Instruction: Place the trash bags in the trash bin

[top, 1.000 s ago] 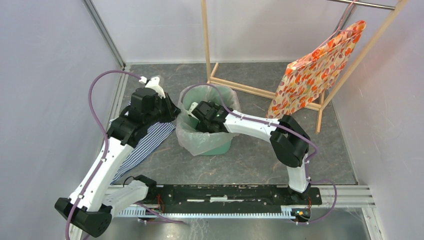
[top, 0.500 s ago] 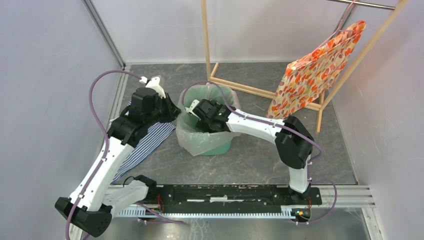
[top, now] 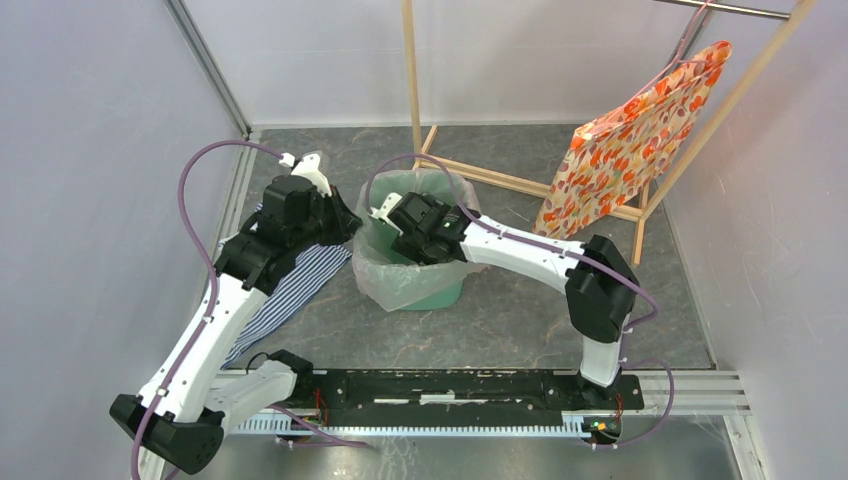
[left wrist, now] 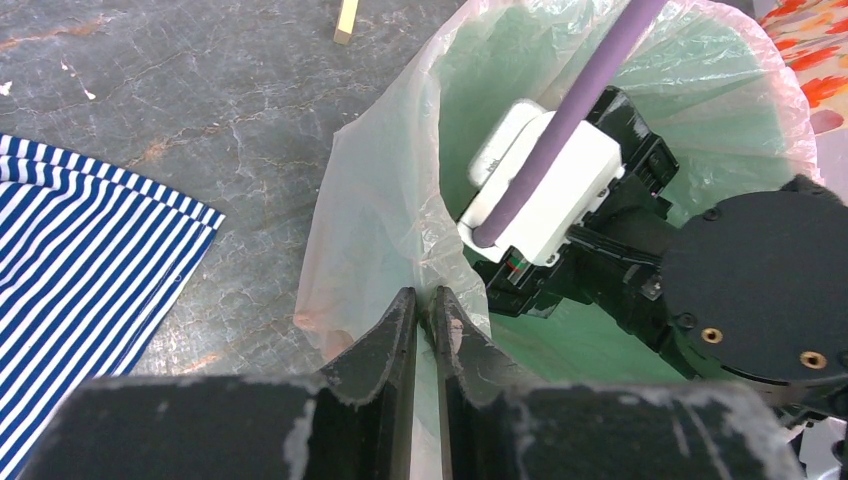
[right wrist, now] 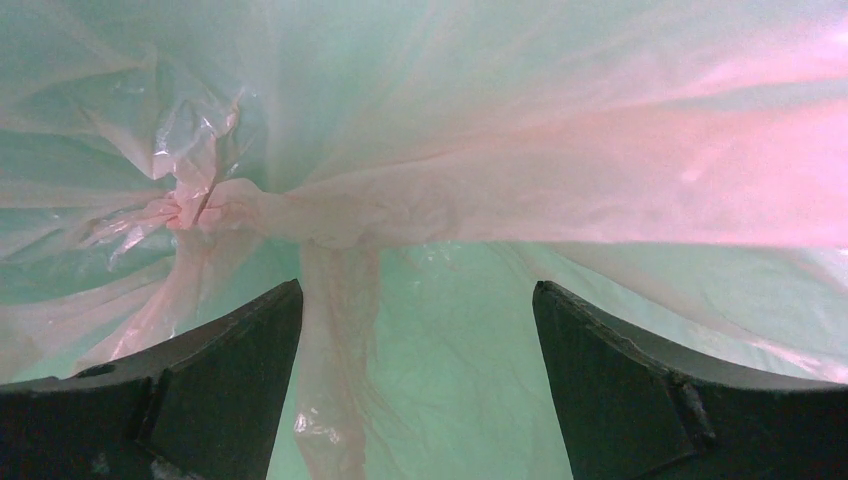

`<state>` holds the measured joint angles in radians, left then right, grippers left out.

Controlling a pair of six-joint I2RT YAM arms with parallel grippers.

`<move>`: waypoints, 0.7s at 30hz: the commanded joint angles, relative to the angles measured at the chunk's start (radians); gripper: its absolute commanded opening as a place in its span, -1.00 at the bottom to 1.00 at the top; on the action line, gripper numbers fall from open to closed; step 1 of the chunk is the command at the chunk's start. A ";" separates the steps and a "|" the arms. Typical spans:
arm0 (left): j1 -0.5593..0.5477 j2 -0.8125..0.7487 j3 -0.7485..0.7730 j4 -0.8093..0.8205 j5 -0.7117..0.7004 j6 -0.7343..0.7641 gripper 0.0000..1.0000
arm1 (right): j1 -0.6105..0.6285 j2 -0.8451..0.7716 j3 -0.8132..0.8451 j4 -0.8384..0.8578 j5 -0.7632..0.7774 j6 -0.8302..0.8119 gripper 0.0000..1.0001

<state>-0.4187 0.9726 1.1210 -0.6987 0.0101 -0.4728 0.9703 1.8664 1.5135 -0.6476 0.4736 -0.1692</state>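
Both arms work at the trash bin. The left gripper is pinched nearly closed on the trash bag lining its left rim. The right gripper is spread wide inside, gripping nothing, its fingertips hidden from above.

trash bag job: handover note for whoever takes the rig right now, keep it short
Left gripper: shut on the trash bag edge at the trash bin rim.
Right gripper: open, inside the bin, bag's knotted bottom ahead of it.
Done: bag lines the bin, mouth draped over the rim.
To do: probably press the bottom down, then release and withdraw both arms.
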 commanded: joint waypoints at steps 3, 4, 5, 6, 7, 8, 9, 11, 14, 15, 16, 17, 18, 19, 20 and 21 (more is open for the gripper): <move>-0.004 0.006 -0.012 -0.001 -0.006 0.037 -0.65 | -0.002 -0.075 0.050 -0.003 -0.004 0.014 0.83; -0.003 0.006 -0.011 0.000 -0.006 0.035 -0.65 | -0.003 -0.078 0.050 -0.002 -0.004 0.014 0.83; -0.003 0.006 -0.012 0.003 -0.006 0.036 -0.65 | -0.002 -0.082 0.053 -0.004 -0.007 0.016 0.83; -0.002 0.005 -0.013 0.003 -0.006 0.036 -0.65 | -0.002 -0.085 0.058 -0.003 -0.015 0.017 0.83; -0.002 0.004 -0.013 0.005 -0.004 0.035 -0.65 | -0.002 -0.088 0.065 -0.005 -0.025 0.020 0.83; -0.003 0.005 -0.013 0.005 -0.004 0.034 -0.65 | -0.003 -0.091 0.073 -0.009 -0.031 0.024 0.83; -0.004 0.005 -0.013 0.005 -0.004 0.034 -0.65 | -0.003 -0.092 0.083 -0.015 -0.038 0.027 0.84; -0.003 0.005 -0.012 0.005 -0.002 0.034 -0.65 | -0.002 -0.096 0.107 -0.028 -0.043 0.036 0.83; -0.003 0.005 -0.009 0.005 -0.001 0.034 -0.65 | -0.002 -0.097 0.131 -0.041 -0.055 0.048 0.84; -0.004 0.006 -0.008 0.004 0.000 0.034 -0.65 | -0.002 -0.093 0.136 -0.049 -0.057 0.054 0.84; -0.004 0.006 -0.007 0.005 0.000 0.034 -0.65 | -0.003 -0.092 0.141 -0.055 -0.054 0.059 0.84; -0.004 0.006 -0.007 0.005 0.000 0.035 -0.65 | -0.003 -0.090 0.146 -0.061 -0.054 0.065 0.84; -0.003 0.006 -0.007 0.004 0.001 0.036 -0.65 | -0.003 -0.089 0.147 -0.064 -0.055 0.072 0.85; -0.003 0.005 -0.007 0.005 -0.001 0.036 -0.65 | -0.003 -0.092 0.147 -0.067 -0.054 0.077 0.84; -0.003 0.005 -0.007 0.005 0.002 0.036 -0.65 | -0.003 -0.094 0.150 -0.068 -0.056 0.084 0.84; -0.003 0.005 -0.008 0.005 0.002 0.036 -0.65 | -0.004 -0.097 0.153 -0.071 -0.061 0.089 0.84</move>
<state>-0.4213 0.9726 1.1191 -0.6930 0.0105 -0.4728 0.9703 1.8133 1.6238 -0.6983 0.4263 -0.1204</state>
